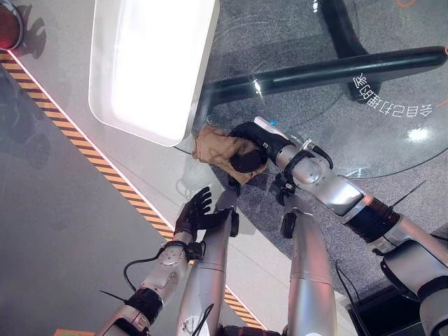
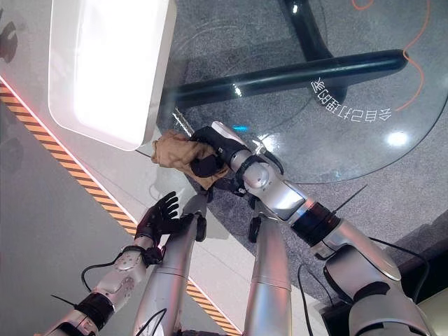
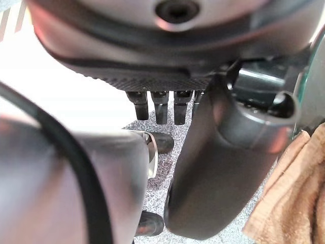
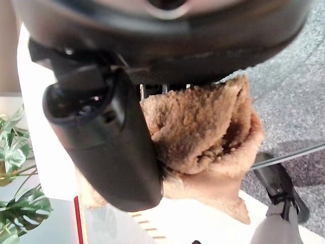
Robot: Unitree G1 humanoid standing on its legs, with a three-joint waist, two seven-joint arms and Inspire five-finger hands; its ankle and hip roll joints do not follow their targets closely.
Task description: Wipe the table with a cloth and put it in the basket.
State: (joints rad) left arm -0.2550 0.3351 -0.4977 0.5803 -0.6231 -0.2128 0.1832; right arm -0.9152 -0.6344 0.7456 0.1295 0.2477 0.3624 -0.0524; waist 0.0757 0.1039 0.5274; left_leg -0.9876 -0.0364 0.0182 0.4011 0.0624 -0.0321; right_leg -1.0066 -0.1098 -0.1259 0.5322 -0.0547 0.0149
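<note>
The right robot hand (image 1: 250, 149) has its fingers and thumb curled round the crumpled tan cloth (image 1: 217, 148), which lies at the round glass tabletop's (image 1: 392, 140) edge just beside the white basket (image 1: 105, 98), while the left robot hand (image 1: 194, 212) hangs spread and relaxed, about level with the tabletop's edge.

Grey speckled carpet (image 1: 259, 231), pale floor (image 1: 63, 231) edged with a yellow-black striped band (image 1: 77, 143), bright white basket (image 1: 150, 63), green leafy plant (image 4: 15, 168)
</note>
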